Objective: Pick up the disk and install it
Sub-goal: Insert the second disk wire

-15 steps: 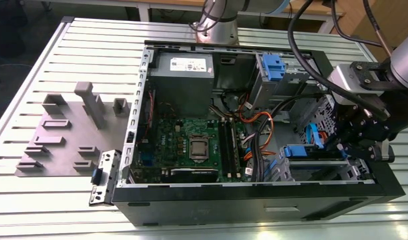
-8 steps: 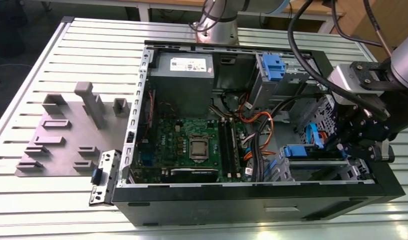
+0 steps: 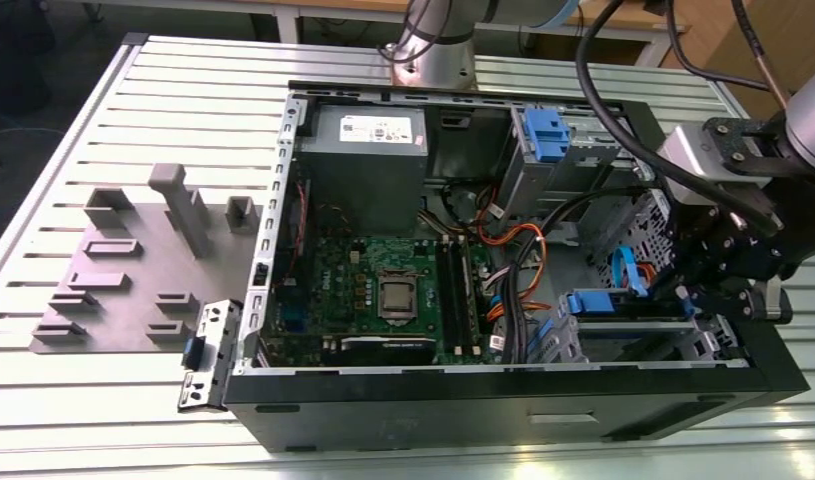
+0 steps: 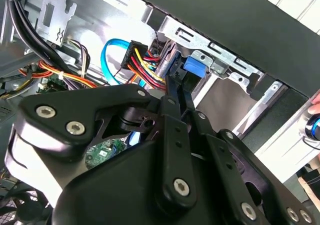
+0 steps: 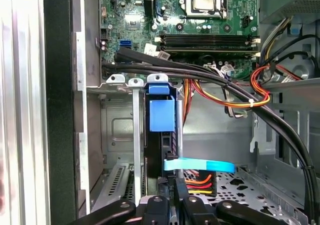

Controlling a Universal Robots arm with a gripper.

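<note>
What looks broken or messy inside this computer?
Nothing looks broken or spilled. The computer case lies open on its side, loose cables drape across it, and the disk stands on edge in its bay with the gripper at it.

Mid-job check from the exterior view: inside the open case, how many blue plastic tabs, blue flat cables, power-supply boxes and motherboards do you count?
Blue plastic tabs: 2, one on the upper cage, one on the disk
Blue flat cable: 1
Power-supply box: 1
Motherboard: 1
Total: 5
</note>
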